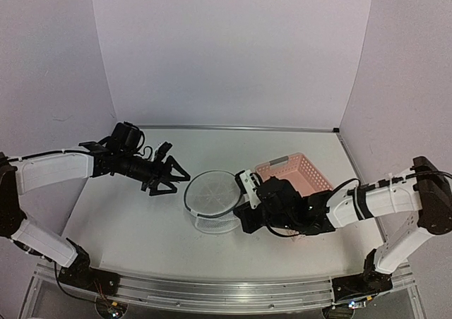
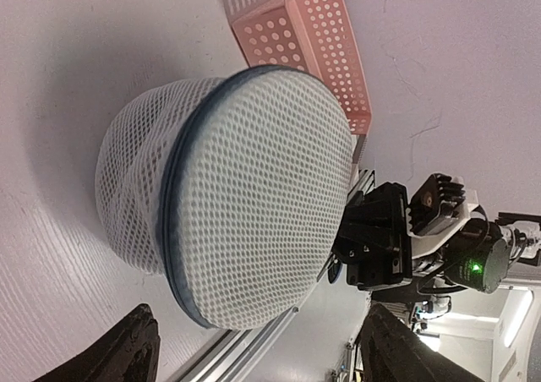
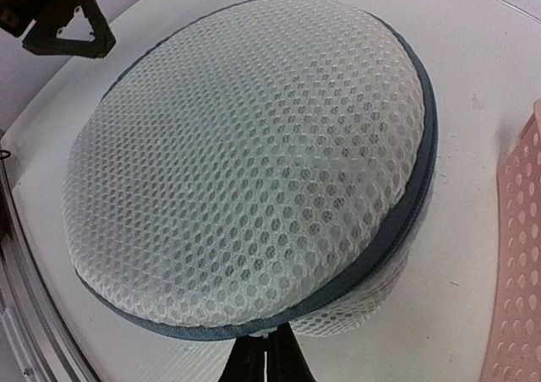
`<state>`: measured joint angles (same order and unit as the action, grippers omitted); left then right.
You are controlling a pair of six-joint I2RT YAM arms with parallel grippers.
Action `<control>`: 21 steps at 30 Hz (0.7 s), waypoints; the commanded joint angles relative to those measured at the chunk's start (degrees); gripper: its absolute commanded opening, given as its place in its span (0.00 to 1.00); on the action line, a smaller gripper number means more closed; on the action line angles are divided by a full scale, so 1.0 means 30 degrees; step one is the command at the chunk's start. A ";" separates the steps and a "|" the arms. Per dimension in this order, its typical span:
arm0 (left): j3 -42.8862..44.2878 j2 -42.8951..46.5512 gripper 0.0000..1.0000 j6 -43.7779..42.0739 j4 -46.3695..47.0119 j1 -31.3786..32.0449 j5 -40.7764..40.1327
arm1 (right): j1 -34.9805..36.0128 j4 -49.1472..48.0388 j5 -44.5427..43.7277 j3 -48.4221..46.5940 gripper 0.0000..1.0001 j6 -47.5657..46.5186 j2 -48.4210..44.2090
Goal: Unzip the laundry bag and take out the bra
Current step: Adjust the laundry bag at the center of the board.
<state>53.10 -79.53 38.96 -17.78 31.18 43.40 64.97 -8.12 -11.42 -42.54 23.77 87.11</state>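
Where the laundry bag (image 1: 212, 195) sits: near the middle of the tabletop (image 1: 134, 220), between the two arms. It stands as a short white mesh drum with one round face turned up.
Mesh: an open honeycomb weave. The upper face bulges slightly and the side wall sags in soft folds beneath it.
Zipper rim (image 3: 425, 145): a dark blue-grey band running round the edge of the upper face, and it looks closed along the stretch I can see.
Left arm (image 1: 56, 167): reaches in from the left at a low angle, with its wrist pointed at the bag.
Left jaws: spread wide and empty, near the bag's left side but not touching it.
Right arm (image 1: 381, 199): stretches in low from the right.
Right jaws: pinched tight together, with their tips against the zipper rim at the bag's right-hand edge. I cannot tell whether a zipper tab is caught between them.
Pink basket (image 1: 296, 172): perforated plastic, on the tabletop just beyond the right arm's wrist and close to the bag's right side. I cannot tell whether the two touch.
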 commanded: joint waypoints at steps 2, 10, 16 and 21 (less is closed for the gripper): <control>-0.1655 0.1660 0.83 0.1147 0.0769 0.0037 0.0648 | 0.0177 -0.1076 0.0202 -0.1926 0.00 0.2254 0.1420; -0.3775 0.3261 0.84 0.4282 0.3523 0.0221 0.1099 | 0.0242 -0.1710 0.0593 -0.4499 0.00 0.3724 0.3947; -0.5641 0.2845 0.86 0.7825 0.8467 0.0777 0.0606 | 0.0406 -0.2069 0.1215 -0.6664 0.00 0.3376 0.5572; -0.5926 0.2080 0.86 0.8893 0.9907 0.1063 -0.0571 | 0.0527 -0.2069 0.1690 -0.8088 0.00 0.3121 0.6647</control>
<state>35.83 -72.16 60.27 2.07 33.89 44.16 65.95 -11.53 -7.90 -62.33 33.47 105.38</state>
